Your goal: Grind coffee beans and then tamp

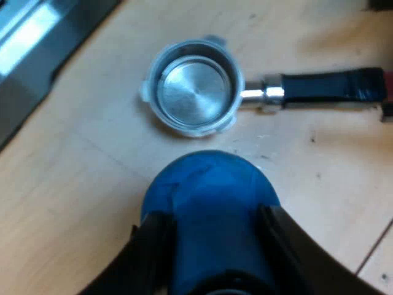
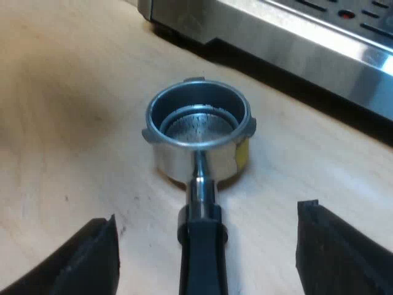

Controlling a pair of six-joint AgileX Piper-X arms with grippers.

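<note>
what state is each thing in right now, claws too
metal holder, loose and upright on the table, basket bare of coffee
blue tamper, gripped in the left claw, near the holder
left claw, shut on the blue tamper
right claw, open, one finger on either side of the holder's handle, not touching it
espresso machine, standing on the table near the holder

The holder point(image 1: 195, 86) is shiny metal, the tamper point(image 1: 209, 209) glossy blue, the table point(image 1: 73, 203) pale wood.

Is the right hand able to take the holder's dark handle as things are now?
Probably yes: the right hand is open, its fingers stand on each side of the dark handle, and nothing lies between them.
</note>
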